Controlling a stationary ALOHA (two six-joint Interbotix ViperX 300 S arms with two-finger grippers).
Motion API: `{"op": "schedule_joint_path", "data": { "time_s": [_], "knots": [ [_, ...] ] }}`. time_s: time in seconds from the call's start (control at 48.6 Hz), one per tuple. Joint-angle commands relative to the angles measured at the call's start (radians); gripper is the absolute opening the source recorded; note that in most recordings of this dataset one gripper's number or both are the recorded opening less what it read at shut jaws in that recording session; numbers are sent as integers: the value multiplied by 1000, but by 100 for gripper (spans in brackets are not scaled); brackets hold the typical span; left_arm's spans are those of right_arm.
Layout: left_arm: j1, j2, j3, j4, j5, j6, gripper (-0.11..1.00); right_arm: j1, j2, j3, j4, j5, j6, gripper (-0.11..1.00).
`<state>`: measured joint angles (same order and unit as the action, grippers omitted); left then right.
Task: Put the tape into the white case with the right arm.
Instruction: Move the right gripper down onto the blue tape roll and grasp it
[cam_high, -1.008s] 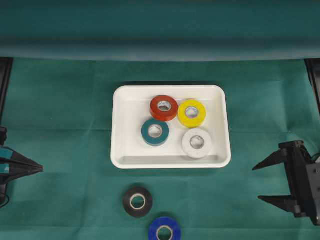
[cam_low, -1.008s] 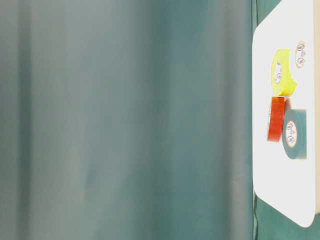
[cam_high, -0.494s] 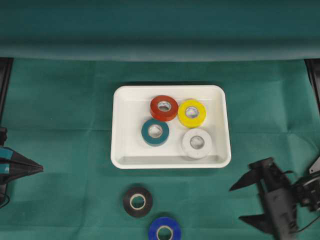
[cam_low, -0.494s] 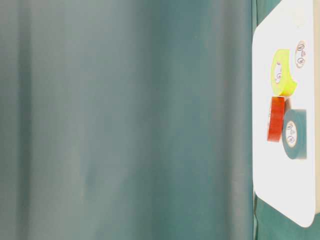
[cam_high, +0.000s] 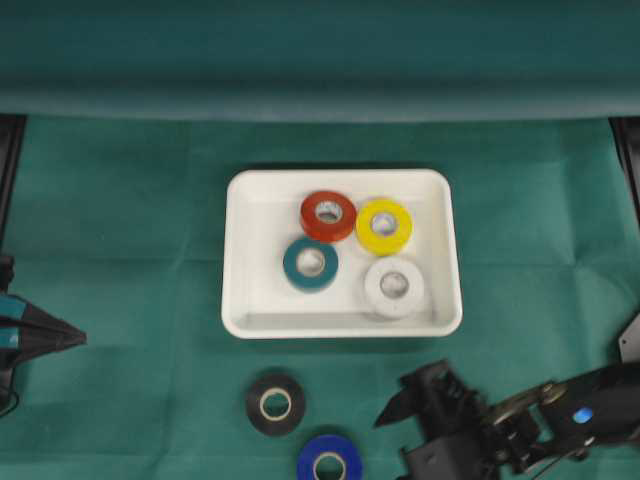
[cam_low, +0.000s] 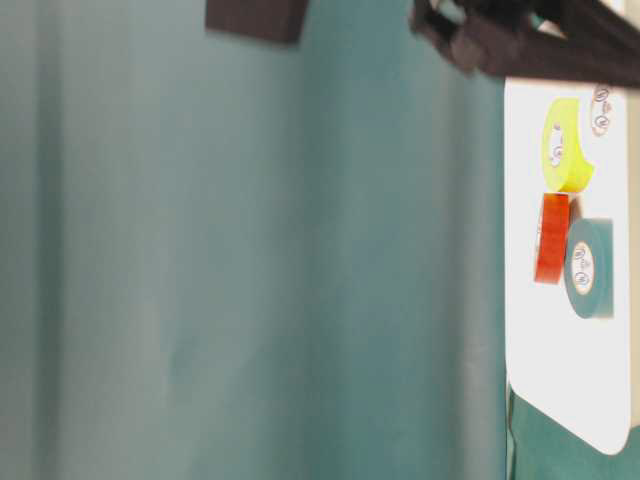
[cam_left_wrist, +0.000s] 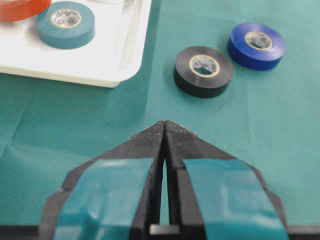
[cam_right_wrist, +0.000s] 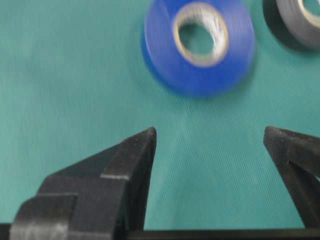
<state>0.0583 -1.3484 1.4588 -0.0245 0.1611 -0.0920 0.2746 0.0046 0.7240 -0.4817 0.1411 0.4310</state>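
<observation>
Up close, our right gripper (cam_right_wrist: 210, 145) hangs wide open, nothing held, just short of the blue tape (cam_right_wrist: 198, 44). Our left gripper (cam_left_wrist: 164, 131) sits pinched together. Overhead shows the white case (cam_high: 240, 250) beyond, four rolls inside; the black roll (cam_high: 275, 403) gets cropped wrist-side.
</observation>
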Motion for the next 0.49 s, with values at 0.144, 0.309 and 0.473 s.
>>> {"op": "schedule_joint_path", "data": {
  "time_s": [0.144, 0.309, 0.473],
  "knots": [
    [2, 8, -11, -2, -9, 0, 0, 25, 84, -146, -3, 46, -2, 62],
    [2, 8, -12, 0, -9, 0, 0, 31, 127, -198, -3, 57, -2, 62],
    [2, 8, -11, -2, -9, 0, 0, 32, 137, -204, -3, 57, -2, 62]
  ]
}}
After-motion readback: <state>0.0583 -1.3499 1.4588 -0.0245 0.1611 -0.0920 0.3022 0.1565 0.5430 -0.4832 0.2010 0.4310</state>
